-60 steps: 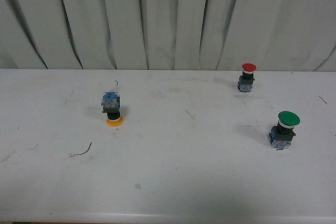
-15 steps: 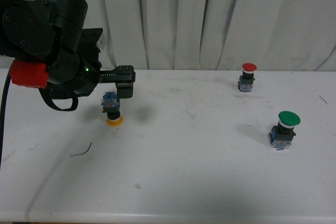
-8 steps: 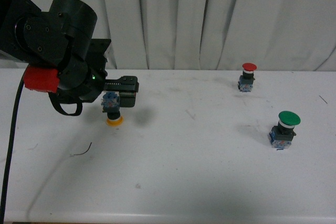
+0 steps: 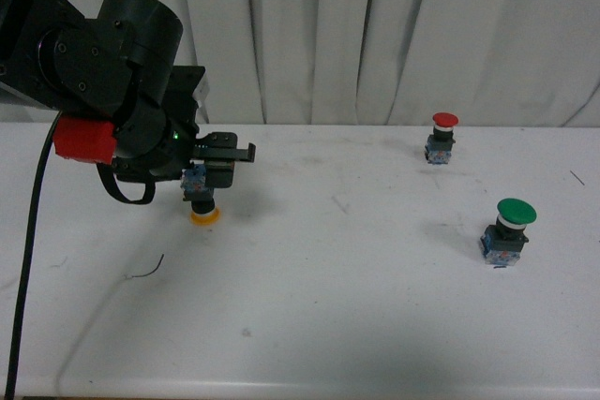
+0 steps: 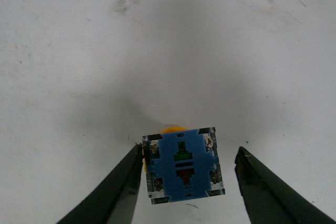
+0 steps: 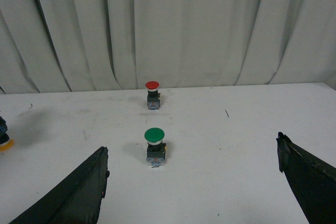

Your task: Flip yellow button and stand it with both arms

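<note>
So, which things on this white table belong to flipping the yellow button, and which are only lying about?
For the job: small yellow-capped push button, upside down on its cap; black left gripper, open around it; black right gripper, open, away from it.
Lying about: small red-capped push button; larger green-capped push button; thin dark curved strand.

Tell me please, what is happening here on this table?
The left gripper sits low around the yellow button, which rests upside down on its cap, blue base up. Its fingers stand open on both sides of the base, not yet closed on it. The right gripper is open and away from it. The red button and the green button stand upright further right.
</note>
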